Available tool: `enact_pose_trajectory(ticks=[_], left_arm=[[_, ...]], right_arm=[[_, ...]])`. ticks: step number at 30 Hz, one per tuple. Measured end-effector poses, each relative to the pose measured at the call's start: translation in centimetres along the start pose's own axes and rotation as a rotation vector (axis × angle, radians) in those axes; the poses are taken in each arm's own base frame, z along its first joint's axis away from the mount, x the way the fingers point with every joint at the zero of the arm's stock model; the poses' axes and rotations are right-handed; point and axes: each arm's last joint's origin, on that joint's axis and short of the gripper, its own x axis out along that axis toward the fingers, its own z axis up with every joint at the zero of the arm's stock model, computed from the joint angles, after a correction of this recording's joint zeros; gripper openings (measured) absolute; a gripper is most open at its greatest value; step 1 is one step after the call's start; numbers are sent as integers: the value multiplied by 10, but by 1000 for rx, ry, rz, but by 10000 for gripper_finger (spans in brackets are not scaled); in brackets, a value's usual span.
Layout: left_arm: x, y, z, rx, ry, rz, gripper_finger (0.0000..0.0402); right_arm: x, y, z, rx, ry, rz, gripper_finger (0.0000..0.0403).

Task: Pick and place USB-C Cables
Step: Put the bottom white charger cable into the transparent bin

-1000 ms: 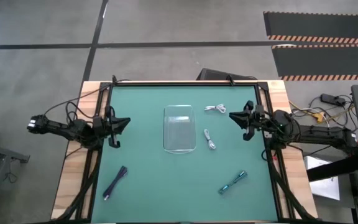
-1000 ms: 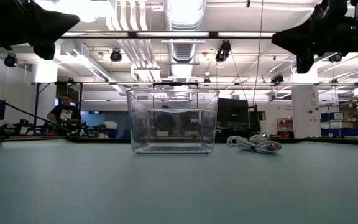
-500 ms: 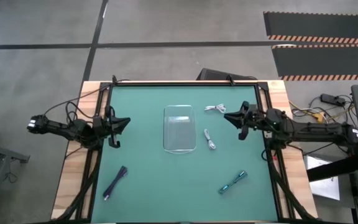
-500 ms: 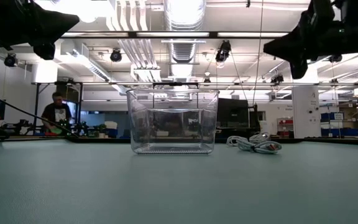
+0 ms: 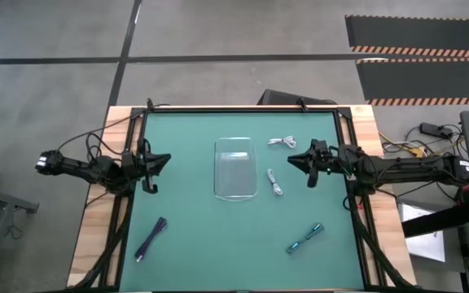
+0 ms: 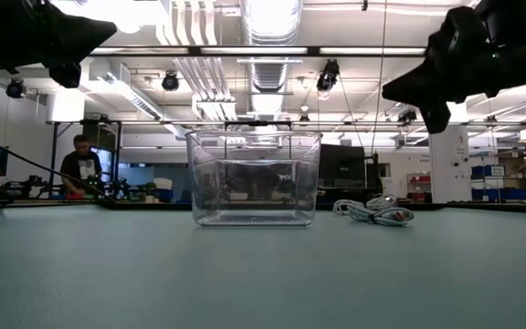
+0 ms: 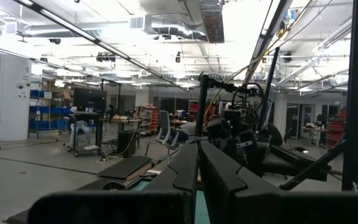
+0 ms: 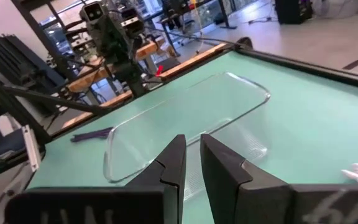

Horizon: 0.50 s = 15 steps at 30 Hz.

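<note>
A clear plastic tray (image 5: 234, 168) stands at the table's middle; it also shows in the low view (image 6: 254, 178) and the right wrist view (image 8: 185, 121). One white-silver cable (image 5: 282, 142) lies right of the tray's far end, another (image 5: 274, 181) just right of the tray. The purple-black cable (image 5: 151, 238) lies near left, the teal cable (image 5: 304, 238) near right. My right gripper (image 5: 293, 159) hovers shut above the table, right of the tray, between the two white cables; its fingers show close together in its wrist view (image 8: 193, 138). My left gripper (image 5: 164, 159) waits shut at the left edge.
Black frame rails run along the table's edges. Bare green mat lies between the tray and each arm and across the near half. My left arm shows beyond the tray in the right wrist view (image 8: 107, 25). A person (image 6: 82, 164) is in the room far behind the table.
My right gripper has gone toward the table's left edge, closer to the tray, and has tipped a little downward. My left arm has kept still. The cables and the tray have not moved.
</note>
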Motion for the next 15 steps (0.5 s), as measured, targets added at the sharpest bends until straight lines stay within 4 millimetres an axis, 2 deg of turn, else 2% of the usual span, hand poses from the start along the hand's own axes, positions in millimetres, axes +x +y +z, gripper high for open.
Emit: enact_pose_trajectory(ticks=[9,15], left_arm=[[0,0,0,0,0,0,2],[0,0,0,0,0,0,2]], right_arm=[[2,3,-2,51,20,10,38],[8,8,9,54,25,8,38]])
